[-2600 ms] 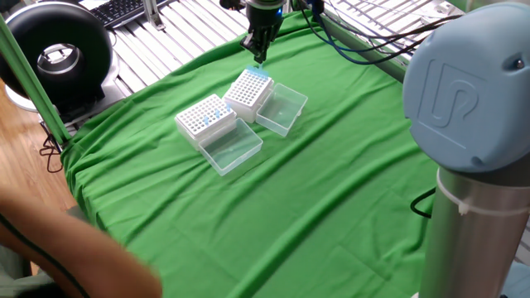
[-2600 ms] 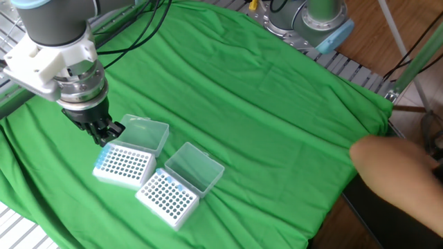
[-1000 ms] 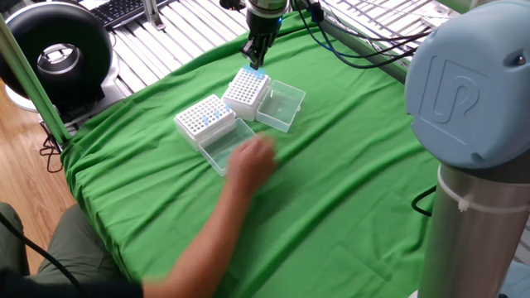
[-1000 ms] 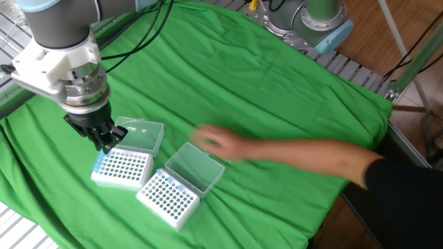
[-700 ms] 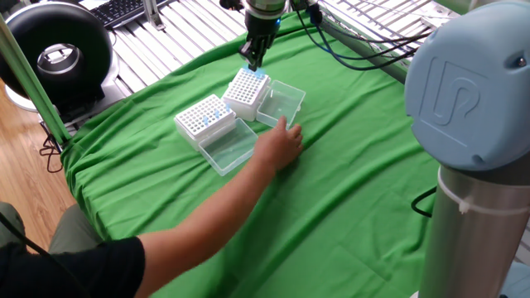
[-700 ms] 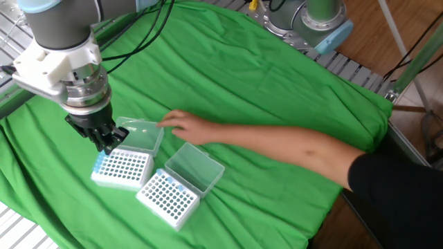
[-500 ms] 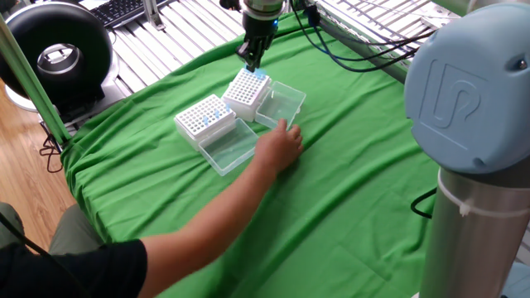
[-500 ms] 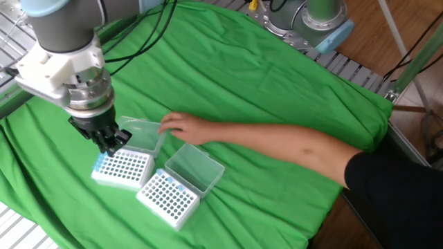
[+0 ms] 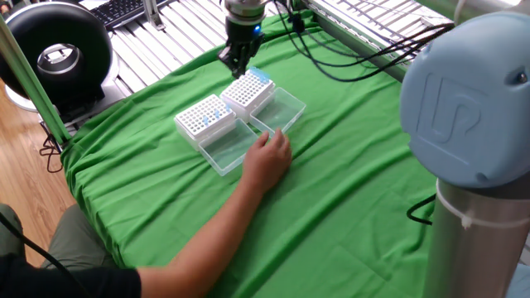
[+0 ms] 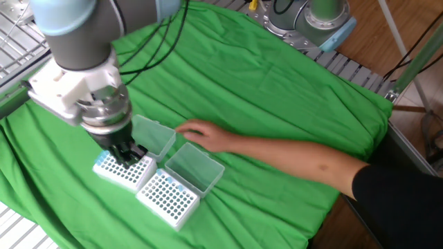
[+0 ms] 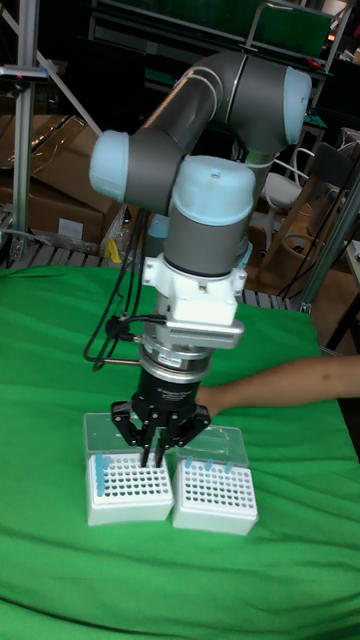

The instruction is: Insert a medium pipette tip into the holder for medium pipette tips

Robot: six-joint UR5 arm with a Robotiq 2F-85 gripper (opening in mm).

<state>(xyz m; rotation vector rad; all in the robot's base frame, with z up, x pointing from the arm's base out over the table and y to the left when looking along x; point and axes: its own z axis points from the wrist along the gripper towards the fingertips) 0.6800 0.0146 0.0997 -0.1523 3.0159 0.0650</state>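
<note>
Since the previous half-second the gripper (image 11: 157, 455) has moved sideways above the taller rack (image 11: 129, 490) at lower left, fingers near-closed though no tip is discernible, while a person's hand (image 9: 269, 157) steadies its lid (image 9: 281, 111), suggesting a move across toward the other rack.

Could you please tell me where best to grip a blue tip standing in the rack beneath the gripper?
Grip the blue tip by its exposed top, coming straight down from above: it stands upright in the rack, with only that end above the holes.
</note>
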